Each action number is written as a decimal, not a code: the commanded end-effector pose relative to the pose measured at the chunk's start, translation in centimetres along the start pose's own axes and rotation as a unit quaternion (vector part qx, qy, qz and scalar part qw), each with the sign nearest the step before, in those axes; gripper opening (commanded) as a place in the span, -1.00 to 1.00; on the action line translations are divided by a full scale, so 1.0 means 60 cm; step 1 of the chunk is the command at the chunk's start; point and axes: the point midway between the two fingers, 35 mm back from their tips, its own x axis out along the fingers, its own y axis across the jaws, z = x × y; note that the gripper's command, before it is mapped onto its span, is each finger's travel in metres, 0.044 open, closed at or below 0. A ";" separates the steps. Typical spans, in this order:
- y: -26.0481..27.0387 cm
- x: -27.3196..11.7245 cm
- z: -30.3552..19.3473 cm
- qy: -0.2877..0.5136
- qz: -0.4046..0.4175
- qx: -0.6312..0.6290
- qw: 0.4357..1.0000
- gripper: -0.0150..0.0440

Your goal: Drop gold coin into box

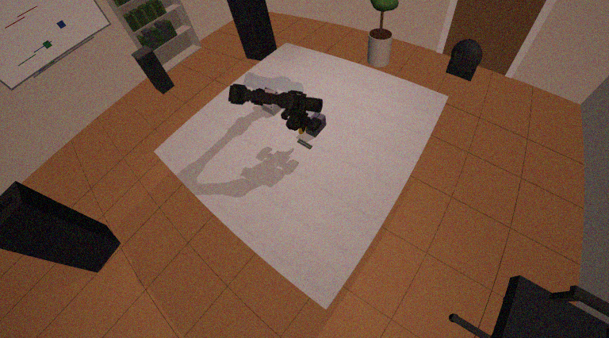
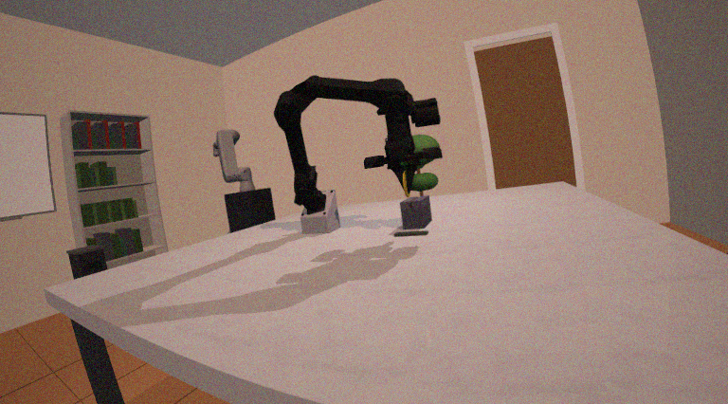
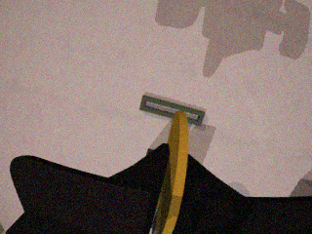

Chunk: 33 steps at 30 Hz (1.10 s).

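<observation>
Gripping the gold coin (image 1: 301,131) (image 2: 406,185) (image 3: 178,161) on edge, your tool (image 1: 300,128) (image 2: 406,178) (image 3: 170,150) points down above the bench (image 1: 341,208) (image 2: 429,313) (image 3: 63,63). In the exterior view, you have the green holder (image 1: 304,144) (image 2: 410,233) (image 3: 142,103) nearest, lying empty on the bench; the grey box (image 1: 316,124) (image 2: 415,212) stands just behind it, below the coin, and the potted plant (image 1: 379,49) (image 2: 425,181) lies farther off.
</observation>
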 end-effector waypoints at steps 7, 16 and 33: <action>0.002 -0.002 -0.008 0.002 0.001 0.036 0.999 -0.49; 0.004 -0.003 -0.047 0.004 0.001 0.036 0.999 -0.49; 0.000 -0.004 -0.122 0.006 0.001 0.035 0.999 -0.49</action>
